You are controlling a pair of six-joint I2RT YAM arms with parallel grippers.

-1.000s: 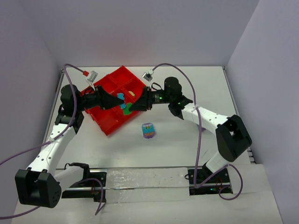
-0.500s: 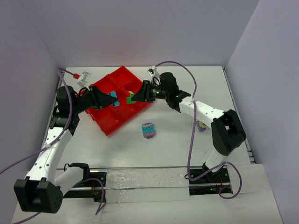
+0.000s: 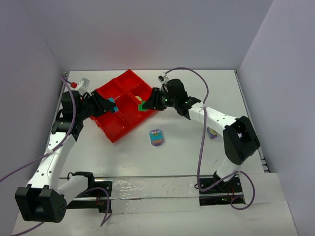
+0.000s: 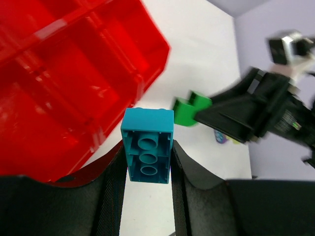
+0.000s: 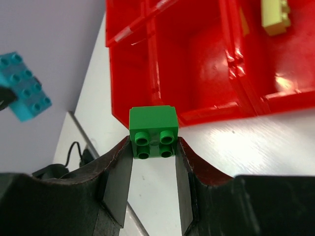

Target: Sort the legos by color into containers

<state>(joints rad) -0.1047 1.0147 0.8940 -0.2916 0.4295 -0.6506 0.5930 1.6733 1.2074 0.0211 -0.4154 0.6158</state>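
Note:
Over the left part of the red tray (image 3: 118,126), my left gripper (image 3: 109,106) is shut on a teal brick (image 3: 113,104). In the left wrist view that teal brick (image 4: 147,145) sits hollow side up between the fingers of the left gripper (image 4: 147,169). Near the tray's right edge, my right gripper (image 3: 145,103) is shut on a green brick (image 3: 141,105). The green brick (image 5: 153,132) shows its studs in the right gripper (image 5: 153,160). One compartment of the tray (image 5: 197,64) holds a yellow-green brick (image 5: 274,17).
A multicolour clump of bricks (image 3: 156,137) stands on the white table in front of the tray. Another small clump (image 3: 212,132) lies beside the right arm's forearm. Grey walls close in the table on the left, back and right.
The teal and green bricks were together between both grippers; now they are apart. My left gripper drew left with the teal one, my right gripper drew right with the green one.

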